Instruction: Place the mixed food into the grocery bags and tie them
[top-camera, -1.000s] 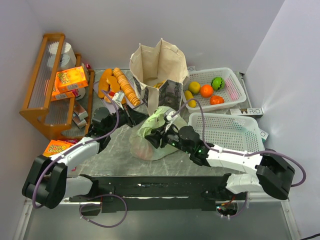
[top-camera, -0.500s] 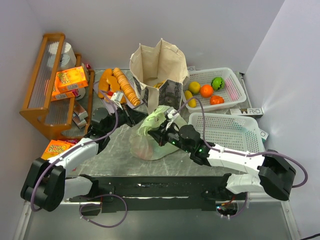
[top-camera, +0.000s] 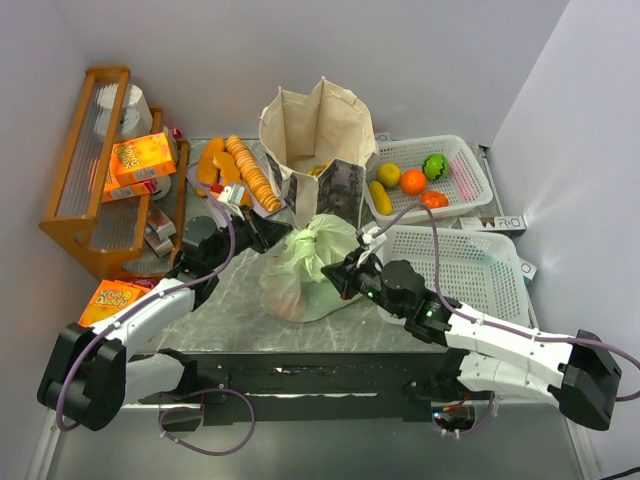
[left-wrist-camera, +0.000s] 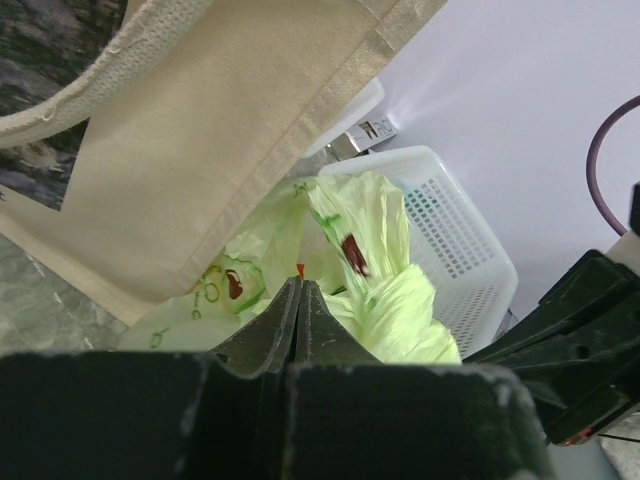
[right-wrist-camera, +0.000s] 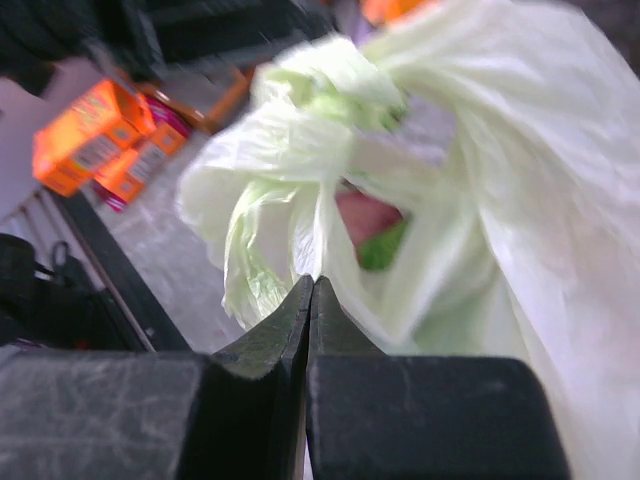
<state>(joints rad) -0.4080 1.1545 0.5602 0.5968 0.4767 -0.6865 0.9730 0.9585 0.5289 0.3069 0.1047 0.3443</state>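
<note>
The pale-green plastic grocery bag (top-camera: 300, 275) stands mid-table with its handles twisted into a knot (top-camera: 325, 235) on top. My left gripper (top-camera: 278, 234) is shut on the handle end left of the knot; my right gripper (top-camera: 347, 272) is shut on the end to its right. The left wrist view shows closed jaws (left-wrist-camera: 300, 285) against the crumpled bag (left-wrist-camera: 385, 300). In the right wrist view closed jaws (right-wrist-camera: 312, 282) pinch a strip of plastic (right-wrist-camera: 300, 215), with red and green food (right-wrist-camera: 375, 225) showing through. The beige canvas tote (top-camera: 320, 135) stands open behind. Loose fruit (top-camera: 413, 181) lies in the far basket.
A white mesh basket (top-camera: 470, 170) holds the fruit at back right; another one (top-camera: 460, 262) sits beside my right arm. Bread loaves (top-camera: 240, 170) lie left of the tote. A wooden rack (top-camera: 95, 170) with orange boxes (top-camera: 140, 158) stands at the left; another box (top-camera: 115, 295) lies by my left arm.
My right gripper has shut on the bag's handle and drawn back to the right. The loose handles on top have tightened into a knot. My left gripper stays shut on its end.
</note>
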